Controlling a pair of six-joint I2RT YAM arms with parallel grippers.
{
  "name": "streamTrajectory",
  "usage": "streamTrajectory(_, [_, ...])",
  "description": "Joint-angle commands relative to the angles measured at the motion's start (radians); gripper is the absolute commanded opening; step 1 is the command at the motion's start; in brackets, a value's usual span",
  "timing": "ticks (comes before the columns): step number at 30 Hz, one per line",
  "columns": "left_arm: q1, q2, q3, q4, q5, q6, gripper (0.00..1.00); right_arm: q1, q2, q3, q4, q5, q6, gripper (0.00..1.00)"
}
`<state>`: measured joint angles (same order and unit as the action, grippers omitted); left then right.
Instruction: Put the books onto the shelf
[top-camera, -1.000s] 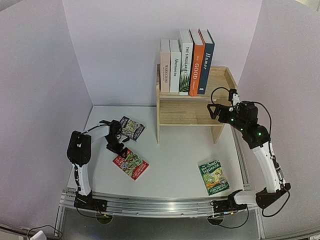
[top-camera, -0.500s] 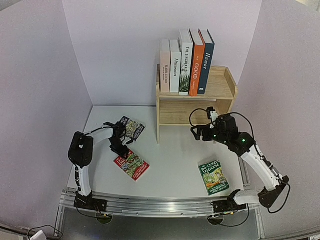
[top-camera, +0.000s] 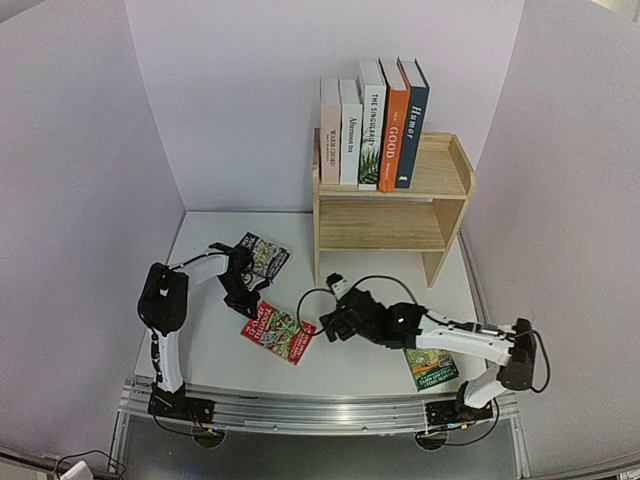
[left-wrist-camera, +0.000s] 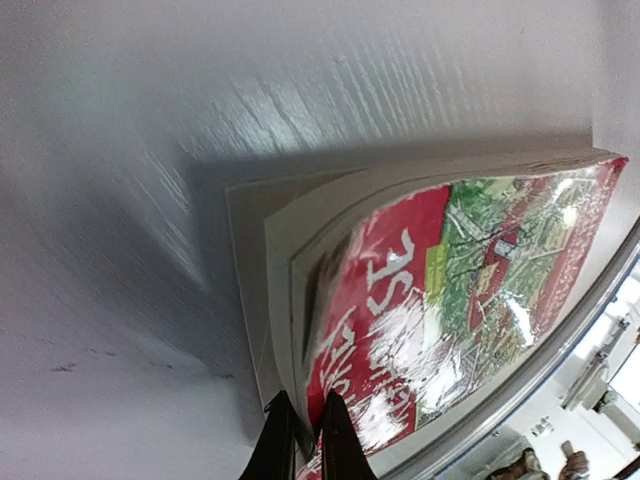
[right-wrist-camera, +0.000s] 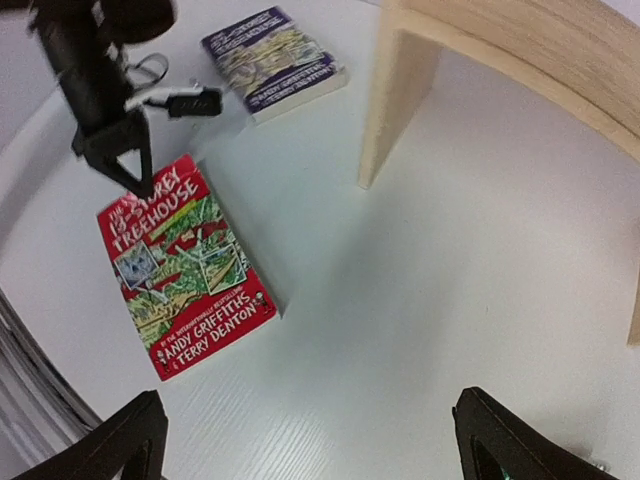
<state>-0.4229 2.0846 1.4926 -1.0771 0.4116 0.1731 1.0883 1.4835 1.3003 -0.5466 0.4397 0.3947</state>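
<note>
Top external, shelf: 5 bks; L pincer grips red bk, R pincer wide.

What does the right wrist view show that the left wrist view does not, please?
Only the right wrist view shows the purple book, a shelf leg, the red book's whole cover and the open right gripper. Only the left wrist view shows, close up, the left gripper shut on that book's edge, its cover curling. Both show the red book and the white table.
</note>
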Motion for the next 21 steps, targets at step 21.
streamTrajectory(21, [-0.008, -0.082, 0.094, -0.277, 0.287, -0.11, 0.0, 0.352, 0.85, 0.315, 0.537, 0.53, -0.785, 0.94])
